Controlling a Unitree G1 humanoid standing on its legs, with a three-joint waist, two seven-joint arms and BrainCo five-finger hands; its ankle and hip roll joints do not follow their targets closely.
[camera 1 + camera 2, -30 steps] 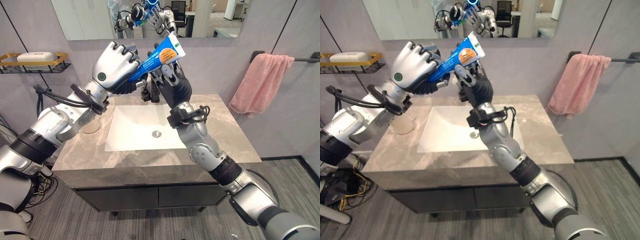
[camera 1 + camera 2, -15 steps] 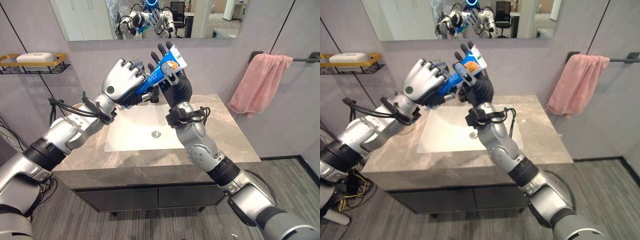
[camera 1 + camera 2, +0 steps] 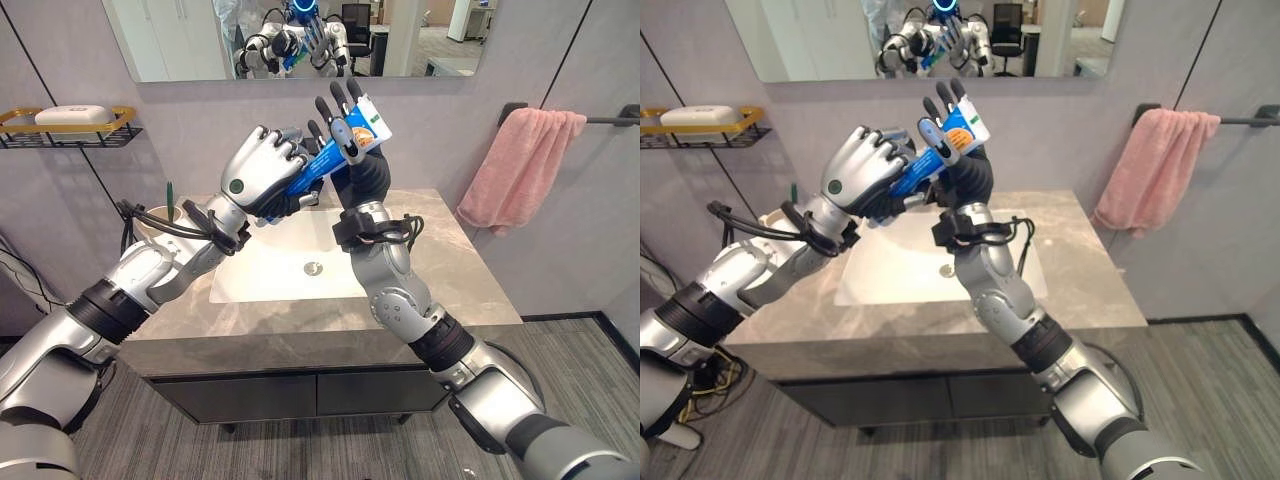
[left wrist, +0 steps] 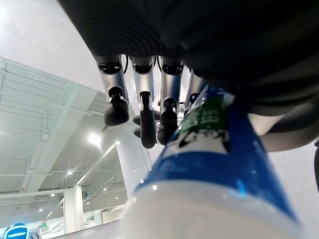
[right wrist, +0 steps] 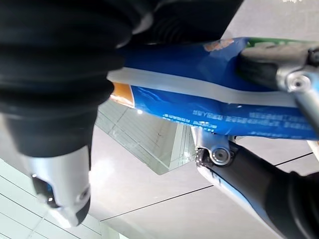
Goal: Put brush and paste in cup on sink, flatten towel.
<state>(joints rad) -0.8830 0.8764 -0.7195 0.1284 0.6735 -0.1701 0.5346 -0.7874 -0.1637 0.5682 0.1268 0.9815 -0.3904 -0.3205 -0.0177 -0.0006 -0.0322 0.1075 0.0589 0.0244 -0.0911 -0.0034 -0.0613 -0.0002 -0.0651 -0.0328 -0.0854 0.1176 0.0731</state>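
- so the sink (image 3: 270,262) sits low in the countertop (image 3: 470,275), nearest us, and both hands are raised well above it, not touching anything down there.
- left hand (image 3: 258,178) comes in from the left with its fingers curled tight around the lower end of the toothpaste tube (image 3: 335,152). the left wrist view shows the blue body running out of the palm with the fingers wrapped over it.
- right hand (image 3: 350,150) is just behind the tube, palm toward it, fingers mostly straight and pointing up, thumb laid across the front of the upper end. looks to me like a loose pinch between thumb and palm, not a full wrap.
- the bit that matters: the tube's long axis runs diagonally, low end in the left hand, flat crimped end up and to the right against the right hand. both hands are on it, so it's mid-handover by my read, and i can't say which way it's going.
- the cup (image 3: 158,218) is well off to the left on the counter, near the back, with a thin green stick in it, probably the brush. the left arm is the nearer one to it.
- further back on the right wall, the pink towel (image 3: 515,165) hangs bunched on its bar (image 3: 612,118), not flattened yet.
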